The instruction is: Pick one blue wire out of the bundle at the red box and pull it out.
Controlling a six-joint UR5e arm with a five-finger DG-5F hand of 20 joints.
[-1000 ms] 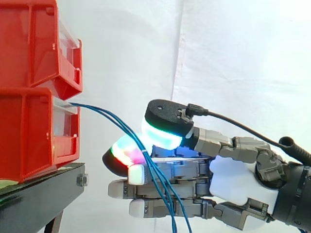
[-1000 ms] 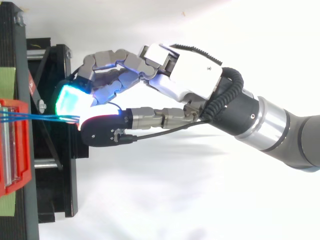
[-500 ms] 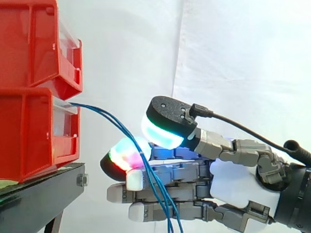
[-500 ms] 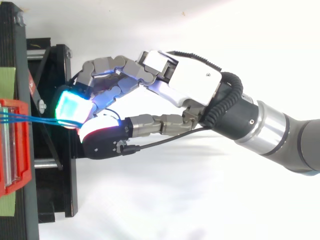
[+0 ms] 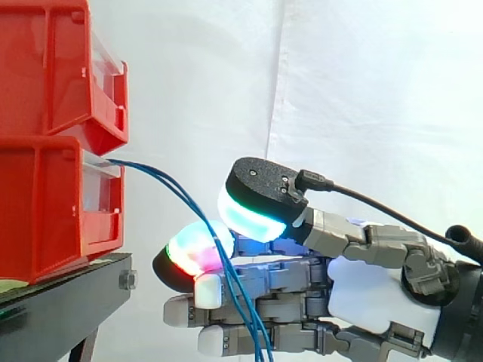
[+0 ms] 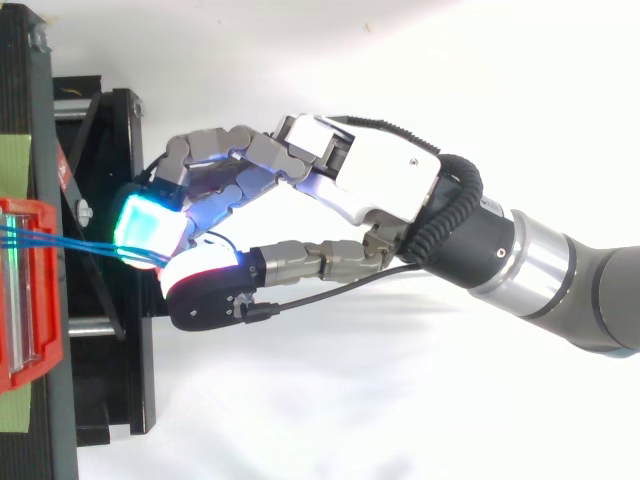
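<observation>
Hand (image 5: 370, 290) reaches level toward the lower red bin (image 5: 45, 211), thumb and one finger curled with their glowing pads (image 5: 253, 207) apart, not pinching the blue wires (image 5: 162, 179); the other fingers lie straight beneath. From the side, the thin wires leave that bin's front, under the upper red bin (image 5: 45, 68), arch down away from it and drop across the fingers; from above, they run straight from the bin, over the black stand (image 6: 115, 380), and end between the cyan and white pads.

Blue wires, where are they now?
In the side view the blue wires leave the lower red box at left, running right to the hand and hanging down across its fingers.
</observation>
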